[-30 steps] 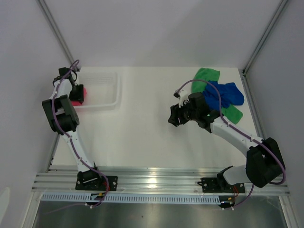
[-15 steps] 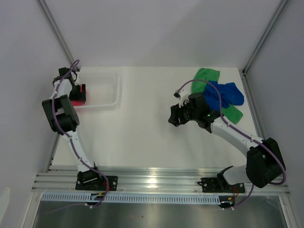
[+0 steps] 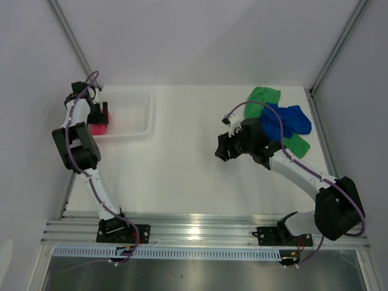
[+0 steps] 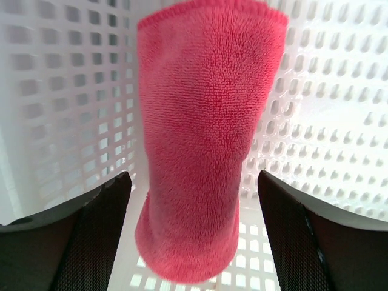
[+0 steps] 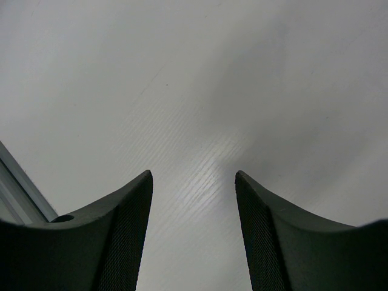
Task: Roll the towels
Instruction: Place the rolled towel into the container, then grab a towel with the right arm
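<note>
Pink-red towel [image 4: 206,139], soft, light pile cloth that would likely sag and unroll unless gripped around the roll, lies rolled in the white mesh basket [image 3: 130,115] at the tabletop's [image 3: 182,163] far-left corner. The left gripper's [image 4: 194,176] spread jaws flank it without touching; basket walls hem it in. The right gripper [image 5: 194,176], jaws spread and empty, hovers mid-tabletop. The blue towel [image 3: 290,119] lies crumpled over the green towel [image 3: 264,95] near the far-right corner.

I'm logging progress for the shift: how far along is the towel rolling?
Done: the pink towel looks rolled and lies in the white basket. In hand: nothing; the left gripper stands open either side of that roll, the right gripper open and empty over the table. Left: the blue towel and green towel lie crumpled, overlapping, at the far right.
</note>
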Controlling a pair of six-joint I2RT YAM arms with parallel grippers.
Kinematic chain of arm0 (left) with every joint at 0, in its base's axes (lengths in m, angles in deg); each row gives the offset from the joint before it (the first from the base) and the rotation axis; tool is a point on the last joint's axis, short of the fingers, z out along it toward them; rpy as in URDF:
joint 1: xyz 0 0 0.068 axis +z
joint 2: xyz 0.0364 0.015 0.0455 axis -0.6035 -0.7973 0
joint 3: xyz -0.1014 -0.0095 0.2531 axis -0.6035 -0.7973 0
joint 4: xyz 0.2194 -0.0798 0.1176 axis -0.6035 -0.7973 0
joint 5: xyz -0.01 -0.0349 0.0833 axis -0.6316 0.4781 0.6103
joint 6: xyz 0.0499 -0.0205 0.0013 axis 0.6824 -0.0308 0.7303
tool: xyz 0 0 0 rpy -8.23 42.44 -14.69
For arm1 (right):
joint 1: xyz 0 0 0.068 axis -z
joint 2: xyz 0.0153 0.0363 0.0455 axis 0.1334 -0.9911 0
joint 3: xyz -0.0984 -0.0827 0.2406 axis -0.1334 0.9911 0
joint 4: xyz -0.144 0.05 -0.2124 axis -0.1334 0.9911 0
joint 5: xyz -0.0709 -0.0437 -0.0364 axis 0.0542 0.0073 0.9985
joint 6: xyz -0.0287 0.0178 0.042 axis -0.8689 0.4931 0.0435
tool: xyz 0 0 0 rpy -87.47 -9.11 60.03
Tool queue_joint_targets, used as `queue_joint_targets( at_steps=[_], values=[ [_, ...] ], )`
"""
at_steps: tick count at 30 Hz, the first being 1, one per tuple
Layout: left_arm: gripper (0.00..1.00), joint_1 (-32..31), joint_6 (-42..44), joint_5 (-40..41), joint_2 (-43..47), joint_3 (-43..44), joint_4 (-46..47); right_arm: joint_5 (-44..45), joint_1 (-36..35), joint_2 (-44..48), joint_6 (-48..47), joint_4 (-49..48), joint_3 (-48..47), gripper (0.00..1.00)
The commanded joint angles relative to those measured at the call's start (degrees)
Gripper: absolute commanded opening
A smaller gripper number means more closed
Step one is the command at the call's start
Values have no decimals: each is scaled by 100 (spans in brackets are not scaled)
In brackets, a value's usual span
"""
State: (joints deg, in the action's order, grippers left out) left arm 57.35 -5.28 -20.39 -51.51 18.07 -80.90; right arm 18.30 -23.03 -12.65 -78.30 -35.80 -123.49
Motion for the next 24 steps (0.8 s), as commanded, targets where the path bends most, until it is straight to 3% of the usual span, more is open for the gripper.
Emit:
queue_joint_targets(
  at_steps=[1, 6, 11, 12, 15, 18, 19, 21, 24],
  values=[
    [88, 51, -65, -195, 668, 375, 132, -35, -6, 41, 45, -136, -158, 60],
    [88, -229, 101, -362, 1150, 534, -70, 245, 81, 67, 54, -276, -290, 60],
    [90, -686, 549, -301, 1740, 560, -105, 1386, 222, 576, -534, -250, -413, 65],
    [93, -852, 637, -344, 1906, 595, -166, 1615, 344, 647, -630, -198, -457, 99],
    [99, -1169, 972, -563, 2092, 894, -543, 2564, 660, 867, -378, -197, -598, 99],
    [99, -1485, 1157, -888, 2172, 1587, -824, 2821, 1144, 1007, -324, -345, -748, 99],
    [100, -1548, 1131, -1012, 2172, 2206, -852, 3004, 1241, 1051, -2, -434, -748, 99],
    [100, -1671, 720, -1371, 2163, 2597, -713, 3664, 1294, 1201, 518, -495, -739, 99],
    [100, -1671, -668, -2391, 2356, 2872, -125, 2744, 1593, 1394, 617, -479, -581, 99]
  ],
)
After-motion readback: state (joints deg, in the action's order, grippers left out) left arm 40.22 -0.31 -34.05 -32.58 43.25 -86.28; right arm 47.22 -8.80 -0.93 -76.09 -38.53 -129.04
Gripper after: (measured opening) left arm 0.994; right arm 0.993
